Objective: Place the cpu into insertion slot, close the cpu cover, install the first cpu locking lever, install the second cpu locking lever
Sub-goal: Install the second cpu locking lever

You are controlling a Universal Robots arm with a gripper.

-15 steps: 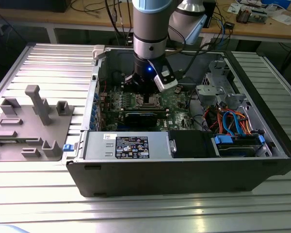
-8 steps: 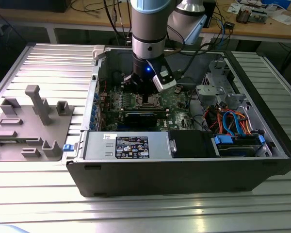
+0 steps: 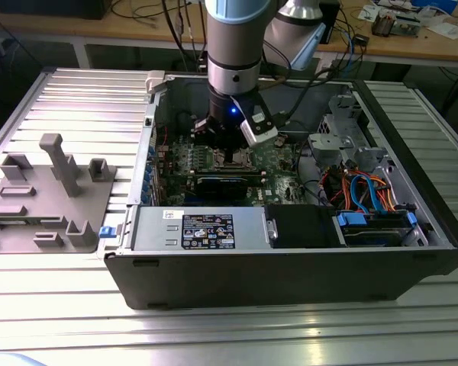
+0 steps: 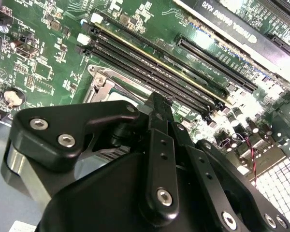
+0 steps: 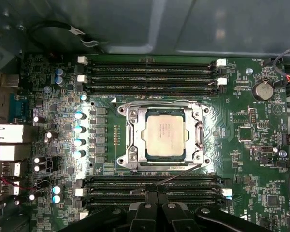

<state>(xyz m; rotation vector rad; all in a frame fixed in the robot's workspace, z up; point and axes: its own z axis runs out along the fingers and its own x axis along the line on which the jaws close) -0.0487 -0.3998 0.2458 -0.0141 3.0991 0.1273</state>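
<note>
Silver ribbed bench (image 3: 30,99), with one arm working on the cpu's locking wires.

On the exterior view's left sits one grey plastic tray (image 3: 53,198). Next comes one open computer case (image 3: 290,282), and the arm reaches down into it. In the first wrist view, one cpu (image 5: 165,136) lies flat in the one insertion slot (image 5: 130,157) on the green board (image 5: 261,145). One cpu cover (image 5: 195,135) is shut over its edges. I count two levers. The first lever (image 5: 159,102) lies flat along one side of the slot and looks hooked. The second lever (image 5: 174,177) slants out to the tips of the one pincer (image 5: 157,193), which is clenched tight. The pincer does not grip the wire. I think the job is at the second lever, which needs a firm push down and a tuck under its hook.
</note>
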